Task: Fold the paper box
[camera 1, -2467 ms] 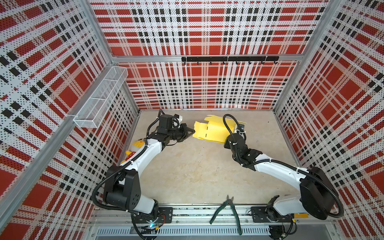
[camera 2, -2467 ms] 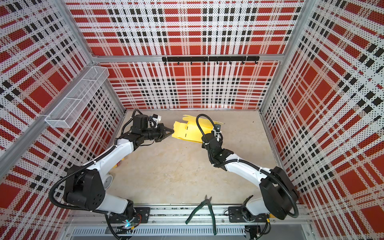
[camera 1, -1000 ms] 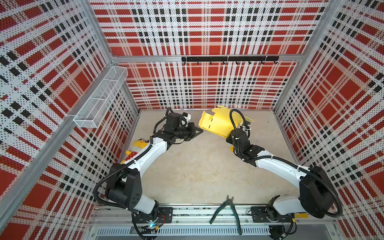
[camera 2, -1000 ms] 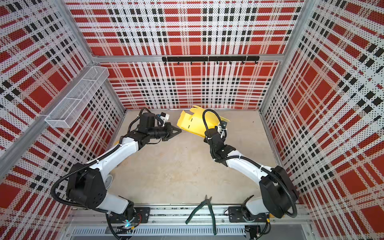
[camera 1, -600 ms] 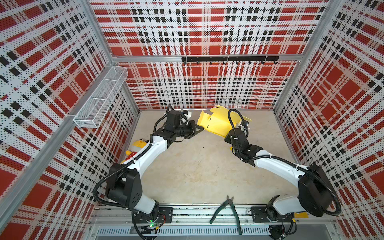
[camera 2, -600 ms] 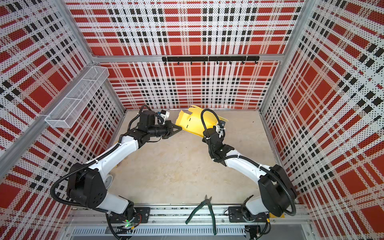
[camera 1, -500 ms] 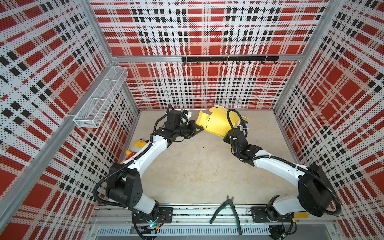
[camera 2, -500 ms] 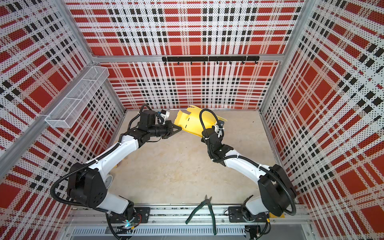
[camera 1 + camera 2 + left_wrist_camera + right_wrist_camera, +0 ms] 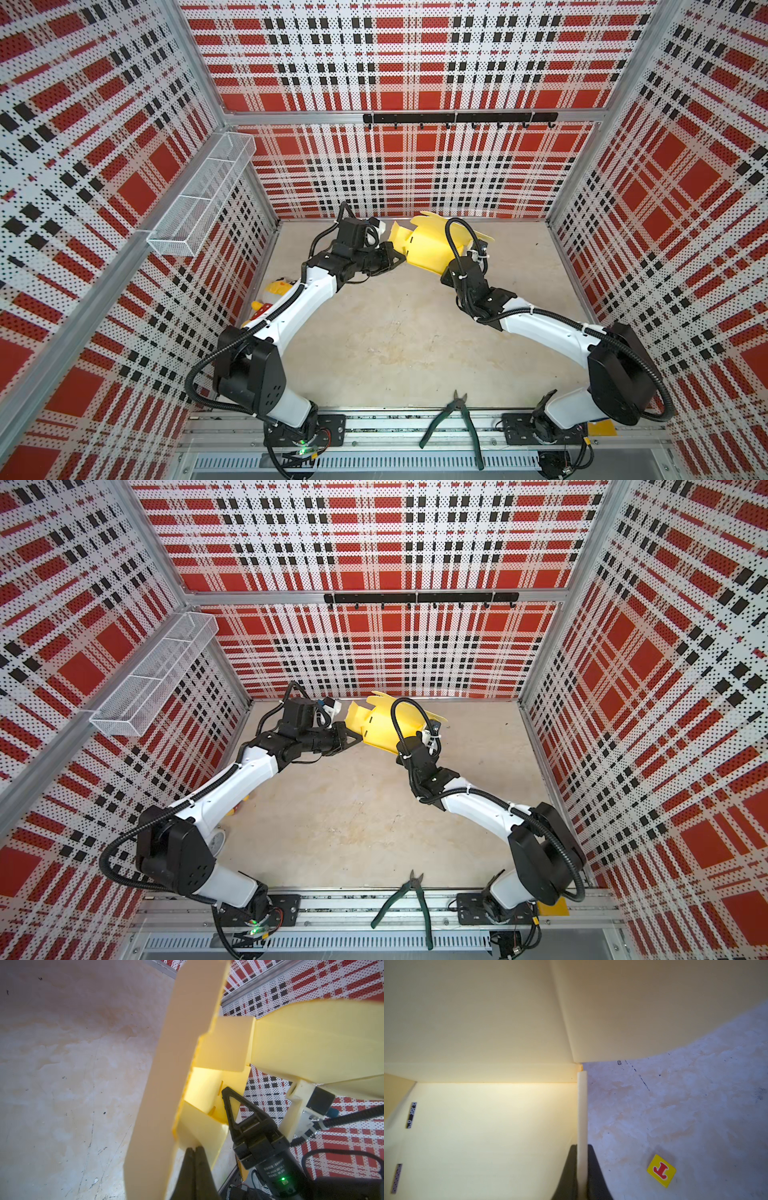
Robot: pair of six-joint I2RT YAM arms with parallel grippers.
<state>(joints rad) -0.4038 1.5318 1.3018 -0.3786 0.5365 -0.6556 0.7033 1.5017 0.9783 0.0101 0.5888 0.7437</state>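
Paper box (image 9: 428,249) partly folded, flaps splayed. Right gripper (image 9: 581,1153) clamped on one flap edge. Left gripper (image 9: 194,1150) closed, tips against another flap; whether it pinches is unclear.

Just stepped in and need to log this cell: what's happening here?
Both arms hold the paper box up over the back of the table. The left hand is shut on a small flap; the right hand is clamped on the edge of a side panel. The box is only half formed, its flaps splayed loose.

Scuffed beige tabletop (image 9: 395,332) — yellow cube (image 9: 661,1170), plush toy (image 9: 275,289)
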